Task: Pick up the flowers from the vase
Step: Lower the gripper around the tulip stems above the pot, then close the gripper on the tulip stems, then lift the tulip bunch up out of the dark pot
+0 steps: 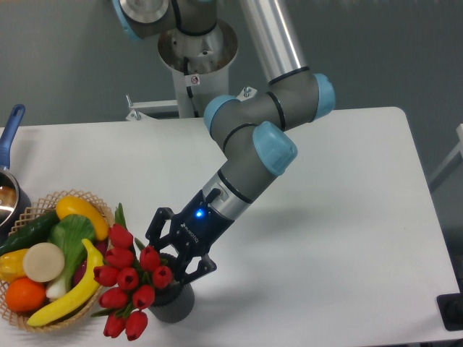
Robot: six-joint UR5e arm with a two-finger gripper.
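Note:
The flowers (132, 280), a bunch of red tulip buds with green leaves, stand in the vase (172, 305), a small dark grey cup near the table's front edge. The bunch leans left toward the basket. My gripper (173, 262) comes down at a slant from the upper right. It sits right at the top of the vase, against the right side of the bunch. Its black fingers (205, 267) stand spread on either side of the stems. The left fingertip is partly hidden behind the buds, but the fingers are open, not closed on the stems.
A woven basket (100, 204) with a banana, an orange, a cucumber and other produce sits just left of the flowers. A blue-handled pot (10, 130) is at the far left edge. The arm's base (197, 54) stands at the back of the white table (340, 238).

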